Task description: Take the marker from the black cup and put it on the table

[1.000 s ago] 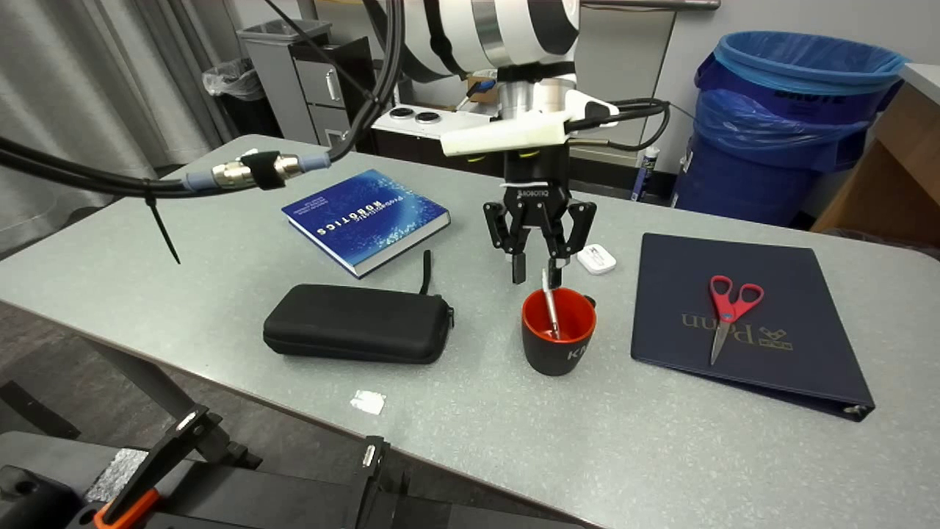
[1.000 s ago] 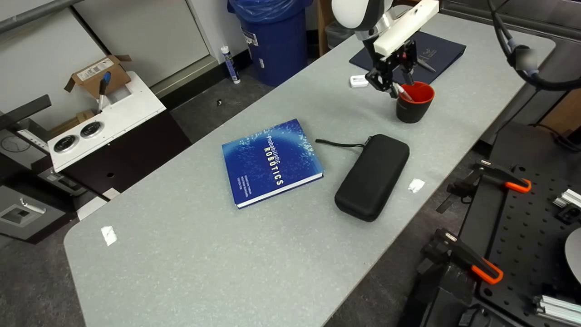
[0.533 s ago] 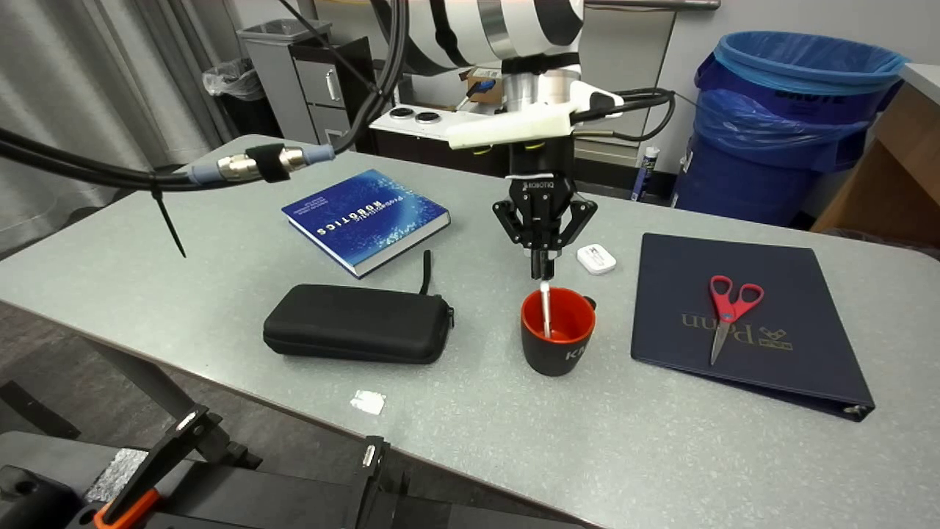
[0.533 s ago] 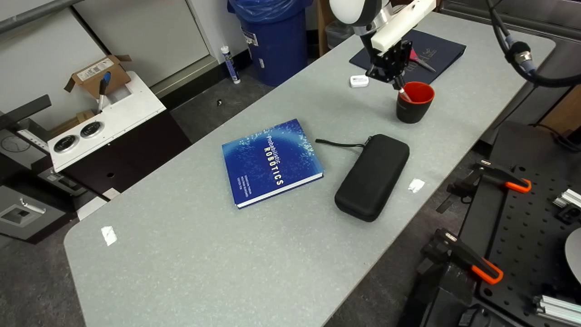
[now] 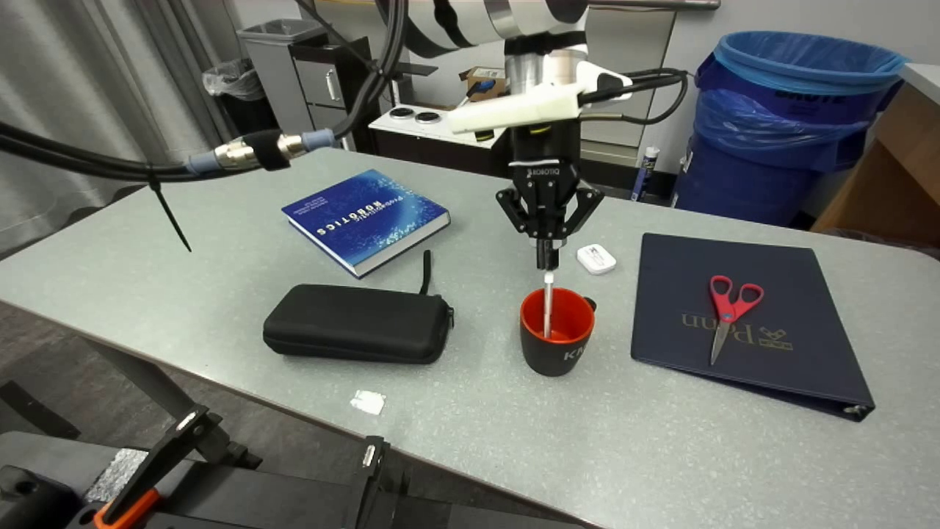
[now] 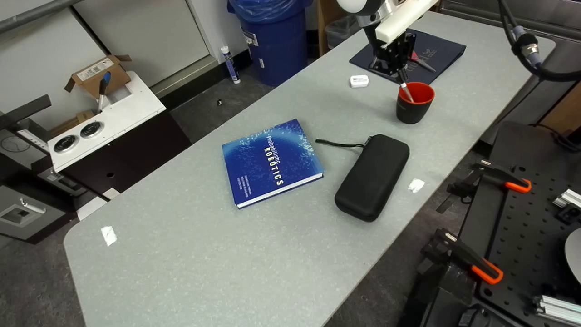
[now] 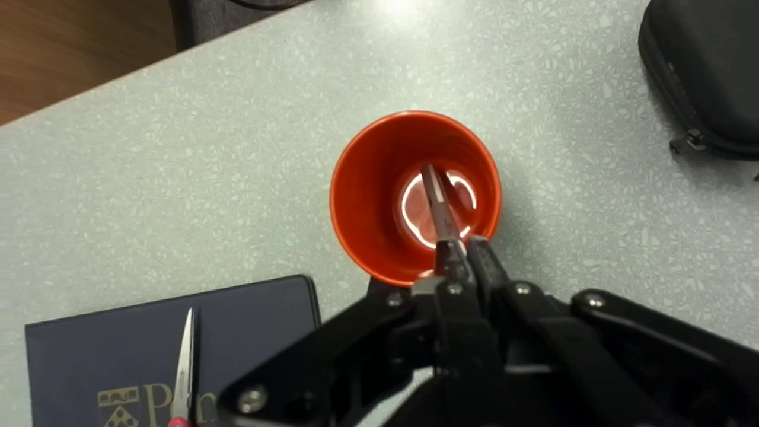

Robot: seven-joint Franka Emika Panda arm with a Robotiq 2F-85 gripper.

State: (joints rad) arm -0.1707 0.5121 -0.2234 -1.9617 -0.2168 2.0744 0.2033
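The black cup [image 5: 547, 358] is dark outside and red inside. It stands upright on the light-grey table [image 5: 470, 455], and it also shows in an exterior view [image 6: 410, 113] and the wrist view [image 7: 367, 196]. The marker [image 5: 548, 308] is a thin pale stick, nearly upright, its lower part inside the cup; it also shows in an exterior view [image 6: 407, 93] and the wrist view [image 7: 440, 207]. My gripper [image 5: 547, 257] is just above the cup, its fingers shut on the marker's upper end. The fingertips [image 7: 465, 246] in the wrist view hide that end.
A black zipped case [image 5: 360, 323] and a blue book [image 5: 367, 217] lie to one side of the cup. A dark binder [image 5: 745, 316] with red-handled scissors [image 5: 725, 312] lies on the other side. A small white case [image 5: 595, 258] lies behind the cup.
One second ago the fingers were open around the marker's top; they have shut on it. My gripper has risen slightly, and the marker has moved up and stands straighter.
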